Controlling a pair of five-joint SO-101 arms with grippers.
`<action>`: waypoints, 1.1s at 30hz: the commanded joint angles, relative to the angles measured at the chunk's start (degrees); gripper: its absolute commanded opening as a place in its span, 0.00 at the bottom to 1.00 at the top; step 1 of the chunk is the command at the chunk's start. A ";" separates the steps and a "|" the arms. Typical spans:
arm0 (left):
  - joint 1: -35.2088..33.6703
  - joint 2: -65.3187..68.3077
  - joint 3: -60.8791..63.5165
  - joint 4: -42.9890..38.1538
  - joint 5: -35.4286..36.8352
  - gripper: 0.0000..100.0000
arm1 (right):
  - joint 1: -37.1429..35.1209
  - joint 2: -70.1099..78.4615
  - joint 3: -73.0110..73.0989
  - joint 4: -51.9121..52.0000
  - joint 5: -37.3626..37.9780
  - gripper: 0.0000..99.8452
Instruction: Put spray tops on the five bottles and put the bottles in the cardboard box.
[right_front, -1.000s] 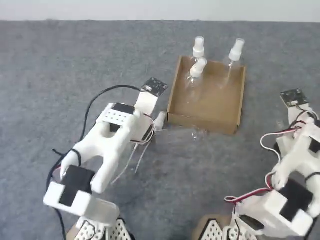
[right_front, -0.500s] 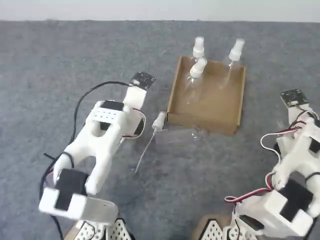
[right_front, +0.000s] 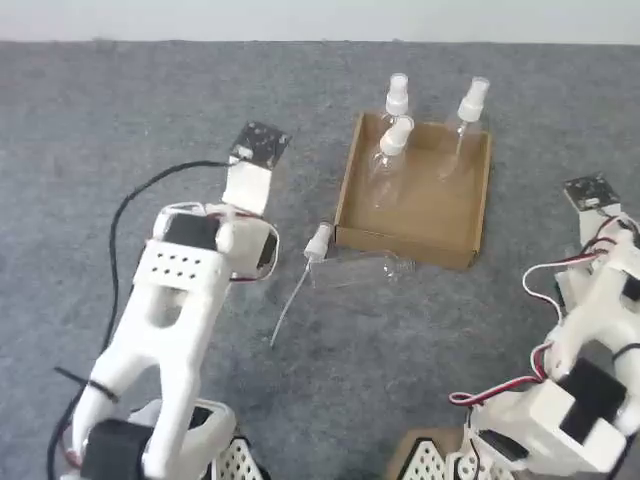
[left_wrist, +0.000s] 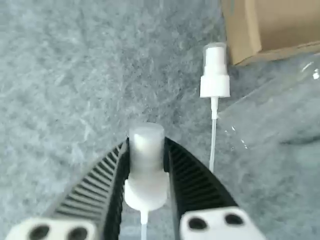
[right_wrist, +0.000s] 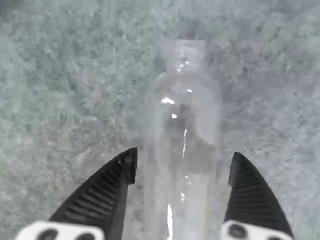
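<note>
Where the left pincer (left_wrist: 146, 146) clamps a spray top (left_wrist: 145, 182), its tube is cut off at the frame's edge. The right pincer (right_wrist: 185, 155) flanks a clear bottle (right_wrist: 182, 115); whether it grips cannot be told.

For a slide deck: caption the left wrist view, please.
Left gripper shut on a spray top; a second top lying near the box.

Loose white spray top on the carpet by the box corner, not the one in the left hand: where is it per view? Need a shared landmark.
High view: the loose white plastic spray top lies on the grey carpet off the brown cardboard box's near-left corner.
Left wrist view: beyond the left hand, beside that box corner.
Right wrist view: faces a clear plastic bottle instead.
Shared landmark: the box corner.
</note>
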 joint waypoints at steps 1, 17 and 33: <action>-0.26 -4.04 4.18 -5.54 1.49 0.01 | -0.75 -0.92 -6.86 5.23 0.62 0.24; -0.26 -4.04 8.13 -8.79 1.32 0.01 | -9.27 2.95 -15.03 12.18 -3.87 0.31; -0.26 -4.04 8.13 -8.79 1.32 0.01 | -6.46 20.00 -23.38 8.48 -3.60 0.15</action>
